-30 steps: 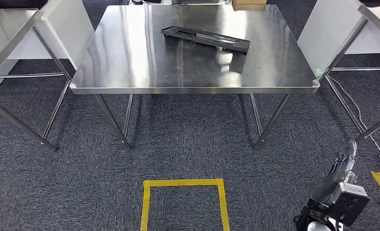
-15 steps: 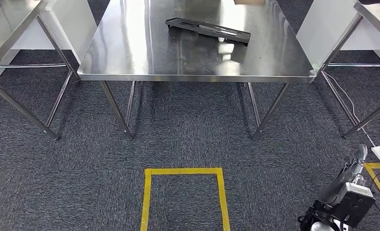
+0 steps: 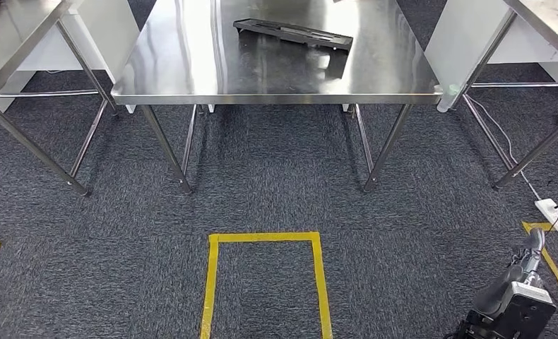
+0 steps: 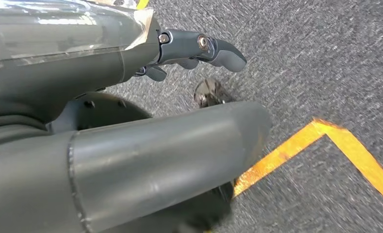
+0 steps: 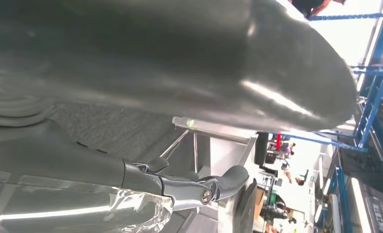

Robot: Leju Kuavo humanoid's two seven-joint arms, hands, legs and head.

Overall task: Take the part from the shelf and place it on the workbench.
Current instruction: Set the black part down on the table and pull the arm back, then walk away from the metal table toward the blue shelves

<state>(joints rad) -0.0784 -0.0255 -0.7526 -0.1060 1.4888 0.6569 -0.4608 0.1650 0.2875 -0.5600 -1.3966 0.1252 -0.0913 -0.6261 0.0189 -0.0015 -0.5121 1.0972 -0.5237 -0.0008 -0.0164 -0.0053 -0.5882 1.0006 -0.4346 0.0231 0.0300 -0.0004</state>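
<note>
- Yellow tape outline (image 3: 265, 282) on grey carpet (image 3: 276, 191), nearest the robot.
- Right hand (image 3: 527, 265) hangs low over the carpet, holding nothing; fingers (image 5: 228, 179) loosely apart.
- Left hand (image 4: 189, 53) holds nothing, fingers (image 4: 223, 51) extended over the carpet beside a tape corner.
- Steel workbench (image 3: 191, 78) stands beyond the outline.
- Black part (image 3: 292, 32) lies flat on the workbench, toward its far side.

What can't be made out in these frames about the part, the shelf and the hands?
- Black part on the workbench: head view, too small for detail.
- Workbench far edge: head view, cut off by the frame.
- Right hand: head view, small at the edge; right wrist view, thumb covers much.
- Left hand: left wrist view, thumb hides much.
</note>
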